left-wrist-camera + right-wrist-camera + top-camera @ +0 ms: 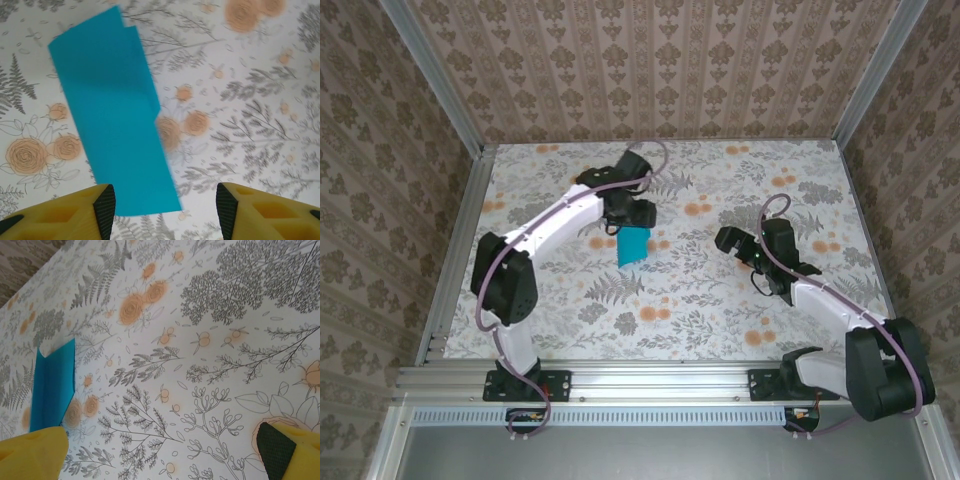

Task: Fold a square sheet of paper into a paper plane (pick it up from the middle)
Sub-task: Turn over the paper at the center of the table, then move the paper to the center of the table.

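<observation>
- Looking from the top camera, the sheet of paper (pixel 633 246), folded to a narrow strip, lies on the table (pixel 720 320) just beside the left gripper (pixel 632 218); the right gripper (pixel 730 240) hangs well apart.
- Left wrist: the claw stands parted and empty, the strip's near end between its fingers. Square up before regripping, I judge.
- Right wrist: the claw gapes wide and empty, with the paper far left. It could pin an edge.

Turquoise square sheet of paper (pixel 633 246) — folded into a narrow oblong, flaps overlapping — seemingly flat near mid-table (pixel 720 300).
</observation>
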`<state>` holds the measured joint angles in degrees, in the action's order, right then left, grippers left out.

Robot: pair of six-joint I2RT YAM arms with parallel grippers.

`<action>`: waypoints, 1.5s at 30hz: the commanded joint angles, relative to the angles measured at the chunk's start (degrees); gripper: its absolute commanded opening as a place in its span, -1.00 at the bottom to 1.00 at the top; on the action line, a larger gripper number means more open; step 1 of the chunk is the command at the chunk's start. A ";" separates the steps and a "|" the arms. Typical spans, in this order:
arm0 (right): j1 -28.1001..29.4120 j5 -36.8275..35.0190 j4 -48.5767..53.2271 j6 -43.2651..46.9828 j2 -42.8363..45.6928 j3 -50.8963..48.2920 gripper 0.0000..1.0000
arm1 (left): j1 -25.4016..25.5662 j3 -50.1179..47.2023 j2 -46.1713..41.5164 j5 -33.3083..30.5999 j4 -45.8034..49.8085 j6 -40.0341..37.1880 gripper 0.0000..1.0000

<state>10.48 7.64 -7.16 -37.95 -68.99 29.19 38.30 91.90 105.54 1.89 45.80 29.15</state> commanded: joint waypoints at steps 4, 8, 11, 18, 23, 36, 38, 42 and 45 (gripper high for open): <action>0.08 4.81 -1.26 -1.06 -4.32 3.73 0.99 | -7.04 -11.45 -0.95 11.89 -12.22 4.19 -0.13; 1.72 5.72 -2.95 -1.07 -6.81 4.94 0.97 | -9.80 -13.43 1.64 13.90 -14.99 4.36 -0.43; 2.83 5.93 -3.10 -1.57 -8.28 5.87 0.95 | -10.35 -12.74 3.89 14.75 -15.63 3.87 -0.52; 4.34 8.96 -2.61 -1.70 -10.20 8.05 0.95 | -10.47 -10.60 8.31 12.20 -14.04 2.85 -0.58; 5.09 9.43 -2.66 -0.94 -10.11 8.46 0.95 | -10.60 -11.72 9.49 10.93 -14.42 2.41 -0.58; 7.76 8.18 3.00 -0.45 -10.29 10.49 0.96 | -9.00 -15.51 11.11 15.35 -16.93 3.79 -0.56; 8.05 8.18 4.04 -0.45 -10.29 10.86 0.95 | -8.48 -16.56 11.01 15.50 -17.33 4.20 -0.56; 8.67 7.74 5.40 -0.79 -10.29 11.24 0.95 | -6.73 -18.13 10.21 15.54 -17.63 5.15 -0.55; 9.51 7.65 6.58 -1.31 -10.29 11.37 0.95 | -4.76 -19.41 9.28 15.50 -17.48 6.50 -0.55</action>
<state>19.09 15.66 -3.51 -39.07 -78.76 39.05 31.27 75.33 114.59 16.75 25.47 33.58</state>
